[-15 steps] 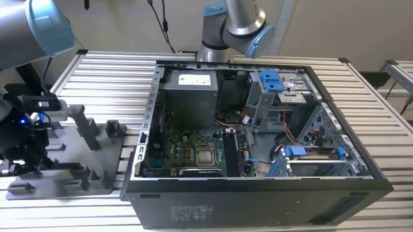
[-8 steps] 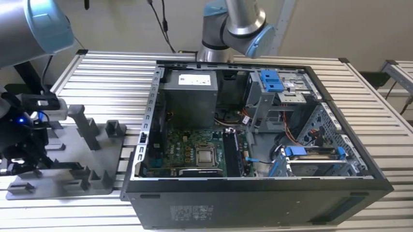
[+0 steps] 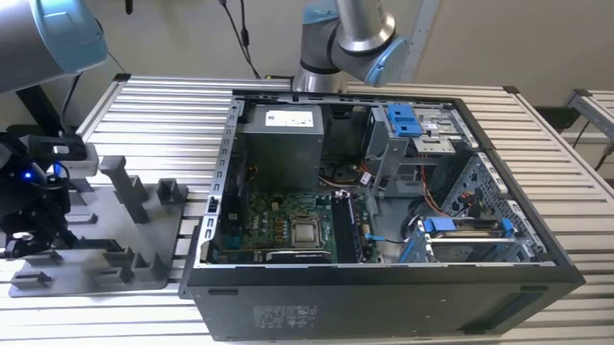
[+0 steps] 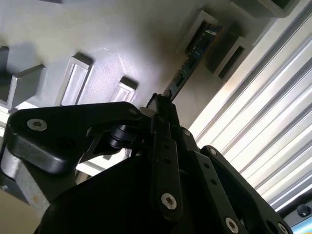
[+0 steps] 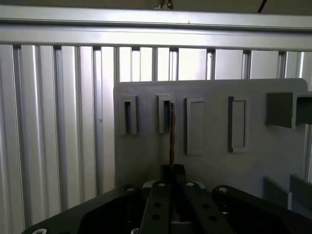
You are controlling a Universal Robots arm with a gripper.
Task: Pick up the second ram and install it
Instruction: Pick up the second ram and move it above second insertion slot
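The second ram [image 4: 191, 61] is a thin dark stick held on edge over the grey tray [image 4: 112, 34], just above the grey holder blocks [image 4: 202, 27]. In the first wrist view the second ram [image 5: 171, 131] shows edge-on, running from over a holder slot down to my fingertips. My gripper [image 4: 163, 103] is shut on the stick's middle, with one finger on each flat side. Seen in the first wrist view, the gripper [image 5: 172, 170] sits low over the tray [image 5: 209, 165]. In the exterior view the gripper [image 3: 27, 230] hangs over the tray [image 3: 144, 241] at that view's left.
An open computer case [image 3: 384, 302] lies in the exterior view's middle and right, with its motherboard [image 3: 287, 223] exposed. Tall grey posts [image 3: 129, 190] rise from the tray. A second arm's base [image 3: 341, 43] stands behind the case. The table [image 3: 172, 115] is ribbed metal.
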